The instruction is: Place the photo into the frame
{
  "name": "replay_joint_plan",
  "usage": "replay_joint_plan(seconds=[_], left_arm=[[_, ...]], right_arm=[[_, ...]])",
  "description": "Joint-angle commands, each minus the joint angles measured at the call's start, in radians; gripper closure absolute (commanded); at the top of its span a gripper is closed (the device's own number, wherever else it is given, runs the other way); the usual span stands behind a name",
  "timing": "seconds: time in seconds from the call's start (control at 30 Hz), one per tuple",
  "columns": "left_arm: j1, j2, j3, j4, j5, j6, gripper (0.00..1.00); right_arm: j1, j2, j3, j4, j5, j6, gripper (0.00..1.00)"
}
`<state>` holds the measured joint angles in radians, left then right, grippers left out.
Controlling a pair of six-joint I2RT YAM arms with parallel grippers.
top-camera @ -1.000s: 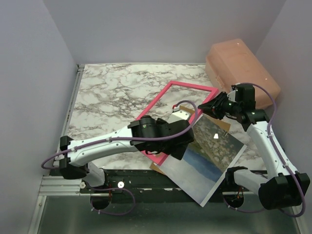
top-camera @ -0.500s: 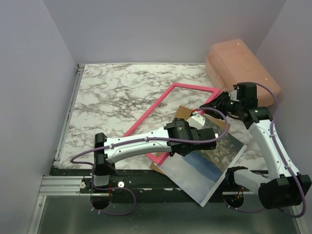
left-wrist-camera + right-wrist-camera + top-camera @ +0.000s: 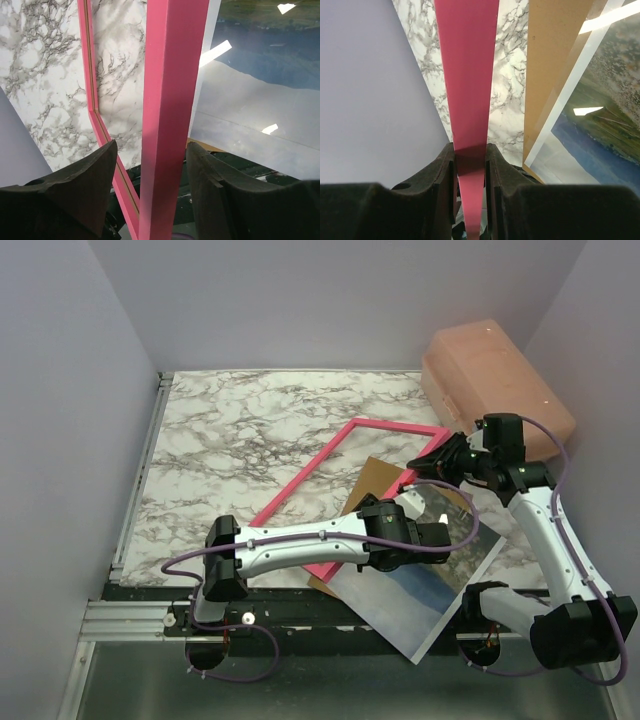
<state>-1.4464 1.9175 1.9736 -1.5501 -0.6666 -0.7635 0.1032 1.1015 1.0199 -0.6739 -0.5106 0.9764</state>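
The pink frame [image 3: 320, 465] is tilted over the marble table, its far right corner held up. My right gripper [image 3: 447, 454] is shut on that corner, and the right wrist view shows the pink bar [image 3: 467, 75] pinched between the pads [image 3: 469, 147]. My left gripper [image 3: 438, 536] is open, with a pink frame bar [image 3: 170, 100] passing between its fingers [image 3: 152, 145]. The photo [image 3: 430, 575] lies face up at the near right, partly over the table's front edge. It also shows in the left wrist view [image 3: 260, 100] and in the right wrist view [image 3: 600, 125].
A brown backing board [image 3: 375, 478] lies under the frame and the photo, and also shows in the right wrist view [image 3: 555, 65]. A peach plastic box [image 3: 495, 370] stands at the back right. Grey walls close in the left, the back and the right.
My left arm has turned and come a little lower at the bar beside the photo. The frame has tipped a little lower. My right gripper has kept its hold.
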Motion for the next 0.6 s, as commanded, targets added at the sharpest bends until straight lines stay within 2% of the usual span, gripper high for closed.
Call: replay_joint_plan(seconds=[0.0, 0.2, 0.37, 0.5, 0.57], left_arm=[[-0.010, 0.017, -0.046, -0.064, -0.060, -0.010, 0.44], [-0.011, -0.006, -0.107, -0.064, -0.077, -0.033, 0.74], [-0.010, -0.033, -0.121, -0.063, -0.081, -0.042, 0.88], [-0.009, -0.060, -0.115, -0.064, -0.079, -0.042, 1.00], [-0.005, -0.081, -0.113, -0.062, -0.080, -0.040, 1.00]], right_arm=[[-0.002, -0.025, -0.020, 0.079, -0.083, 0.038, 0.99], [-0.002, -0.036, -0.059, 0.114, -0.099, 0.048, 0.99], [-0.002, -0.047, -0.089, 0.160, -0.130, 0.048, 0.97], [-0.002, -0.061, -0.107, 0.198, -0.152, 0.044, 0.91], [-0.002, -0.068, -0.116, 0.214, -0.165, 0.046, 0.78]])
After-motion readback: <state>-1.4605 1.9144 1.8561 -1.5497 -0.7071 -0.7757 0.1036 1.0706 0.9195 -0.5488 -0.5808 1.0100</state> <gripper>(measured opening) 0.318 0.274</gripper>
